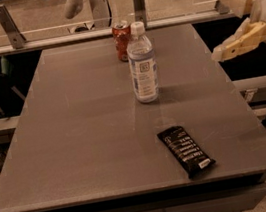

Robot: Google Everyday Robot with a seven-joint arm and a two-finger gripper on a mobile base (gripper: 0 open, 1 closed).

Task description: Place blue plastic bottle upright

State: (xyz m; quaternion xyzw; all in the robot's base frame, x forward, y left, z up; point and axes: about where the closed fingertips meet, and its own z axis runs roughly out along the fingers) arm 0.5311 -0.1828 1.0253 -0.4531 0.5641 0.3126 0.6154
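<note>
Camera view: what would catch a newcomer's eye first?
The bottle stands upright in the middle of the table, just in front of the red can. The tool hangs open beyond the table's right edge, touching nothing. A dark snack bar lies flat near the front.

Single cam, high front, down on table [76, 132]; gripper [216, 24] upper rt.

The clear, ribbed plastic water bottle [142, 63] with its white cap stands upright on the flat grey table [77, 137], towards the far side. Just behind it, to the left, is a red soda can [122, 40]. A black snack bar wrapper [186, 151] lies flat near the front edge. The cream two-finger gripper [218, 24] hangs off the table's right edge, well apart from the bottle, fingers spread wide and holding nothing.
</note>
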